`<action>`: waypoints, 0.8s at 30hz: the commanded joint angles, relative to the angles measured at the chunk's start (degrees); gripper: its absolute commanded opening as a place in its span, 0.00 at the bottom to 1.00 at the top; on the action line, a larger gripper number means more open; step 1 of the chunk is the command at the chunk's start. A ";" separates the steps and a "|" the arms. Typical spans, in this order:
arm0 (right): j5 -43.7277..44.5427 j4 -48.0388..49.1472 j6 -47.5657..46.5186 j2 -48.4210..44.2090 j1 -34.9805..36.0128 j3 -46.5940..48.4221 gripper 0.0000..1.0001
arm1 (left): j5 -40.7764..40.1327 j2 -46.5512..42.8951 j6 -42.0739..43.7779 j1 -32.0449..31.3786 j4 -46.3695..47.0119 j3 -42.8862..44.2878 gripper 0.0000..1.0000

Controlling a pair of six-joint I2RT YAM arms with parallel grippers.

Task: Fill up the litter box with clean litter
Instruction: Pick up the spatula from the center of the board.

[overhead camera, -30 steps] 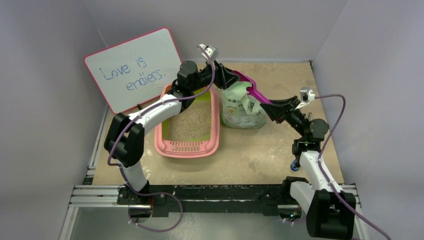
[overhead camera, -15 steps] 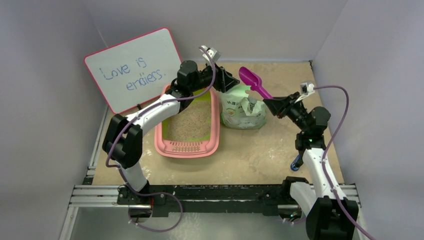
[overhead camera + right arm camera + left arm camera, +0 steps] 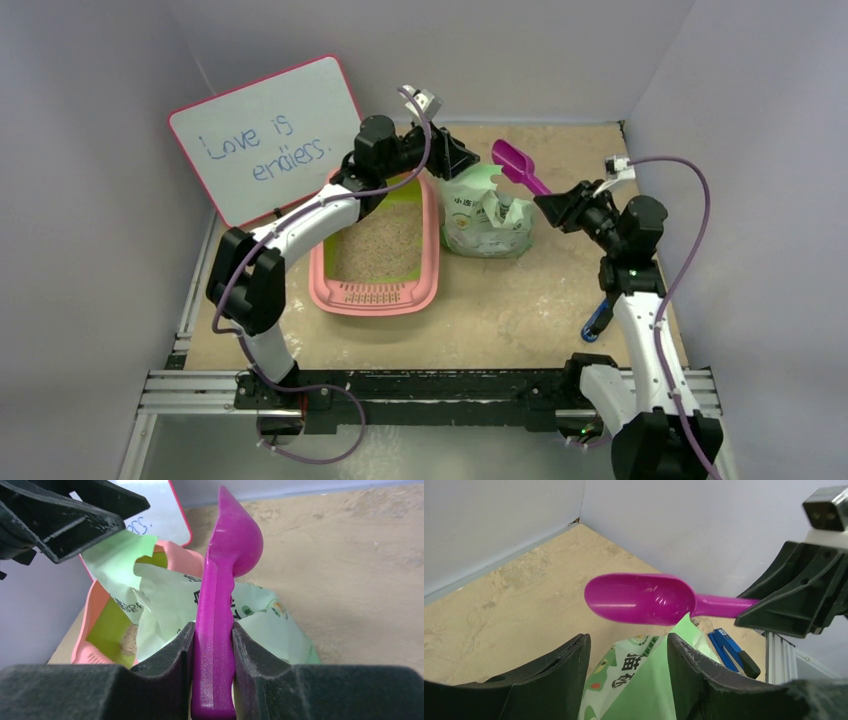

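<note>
The pink litter box point(image 3: 322, 272) with a lime-green inner wall lies left of centre and holds beige granules point(image 3: 380, 245). No green litter shows. The pale green bag point(image 3: 487, 215) stands right of it with a torn-open top. My right gripper point(image 3: 548, 203) is shut on the handle of a magenta scoop point(image 3: 513, 162) and holds it above and behind the bag. The scoop's bowl point(image 3: 639, 599) is empty. My left gripper point(image 3: 462, 162) hovers at the bag's top flap point(image 3: 644, 680). Its jaws stand apart and the flap lies between them, against one finger.
A pink-framed whiteboard point(image 3: 265, 140) leans on the left wall behind the box. A blue stapler-like tool point(image 3: 597, 318) lies near the right arm. Grey walls enclose the sandy table on three sides.
My right arm has drawn the scoop slightly to the right, above the bag. The left gripper has stayed at the bag's top.
</note>
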 commanded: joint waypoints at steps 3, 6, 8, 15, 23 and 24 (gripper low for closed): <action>-1.31 -19.99 -10.56 2.16 0.03 11.76 0.00 | 1.36 -0.11 1.86 0.37 -1.85 3.06 0.60; -5.33 -26.48 -13.71 4.27 0.51 14.39 0.00 | 1.20 -1.00 2.74 0.67 -1.63 2.38 0.62; -7.56 -29.26 -15.22 4.98 1.00 15.36 0.00 | 1.49 -0.92 2.48 0.99 -1.70 2.98 0.62; -2.87 -33.88 -16.94 6.06 2.23 18.82 0.00 | 0.30 -1.37 2.66 1.56 -1.64 4.86 0.65; 0.93 -28.03 -11.76 8.00 2.68 16.74 0.00 | 2.59 -8.31 8.41 2.06 -9.76 2.34 0.71; 0.83 -27.42 -11.64 8.48 2.66 16.62 0.00 | 3.24 -10.95 9.86 2.02 -9.82 -0.74 0.72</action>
